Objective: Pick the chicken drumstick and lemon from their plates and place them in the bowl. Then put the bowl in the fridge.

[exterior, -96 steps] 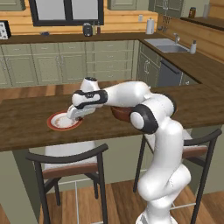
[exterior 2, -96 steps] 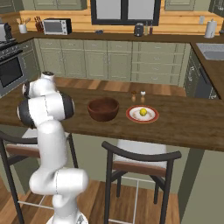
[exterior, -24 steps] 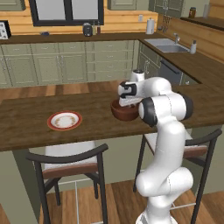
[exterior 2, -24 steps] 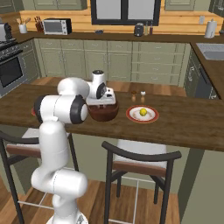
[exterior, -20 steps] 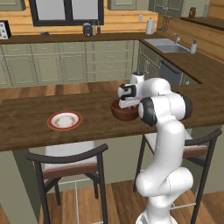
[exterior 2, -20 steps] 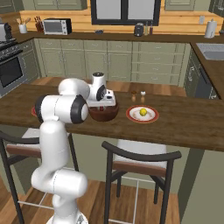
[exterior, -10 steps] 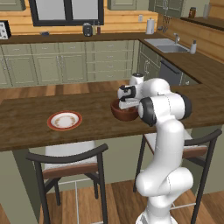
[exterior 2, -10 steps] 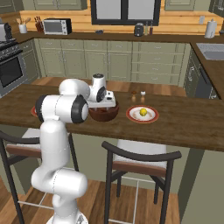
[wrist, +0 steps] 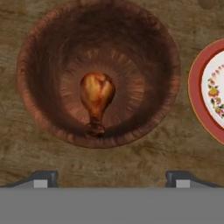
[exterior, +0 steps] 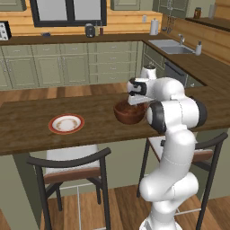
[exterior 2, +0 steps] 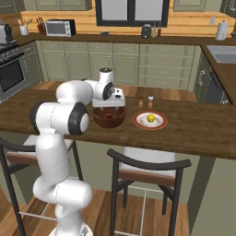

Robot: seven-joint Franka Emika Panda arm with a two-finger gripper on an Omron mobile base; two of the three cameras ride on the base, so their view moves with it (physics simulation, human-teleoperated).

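One small golden-brown roasted chicken drumstick (wrist: 96, 96) lies at the bottom of the one deep, dark reddish-brown wooden bowl (wrist: 37, 113), its plump end toward the middle and its darker bone end pointing at the near wall in the hand view. Two round white plates with reddish-orange rims stand on the long dark wooden desk (exterior: 27, 126): one (exterior: 66, 123) sits well apart from the bowl (exterior: 129, 114) on the robot's left and carries no food, the other (exterior 2: 150, 120) sits just beside the bowl (exterior 2: 109, 117) on the robot's right and carries the one small bright yellow lemon (exterior 2: 150, 118) near its middle. That second plate's rim and a bit of floral pattern show at the right edge of the hand view (wrist: 209, 92). One pincer (wrist: 112, 178) hangs straight above the bowl, released, its two dark finger tips (wrist: 41, 178) spread wide with nothing between them; from the base views it (exterior 2: 108, 107) sits right over the bowl's mouth. Two small shakers (exterior 2: 145, 101) stand side by side on the desk behind the lemon's plate. Two dark-framed stools (exterior 2: 146, 168) are drawn up under the desk's near edge. No readable writing or brand marks show on any of these things.
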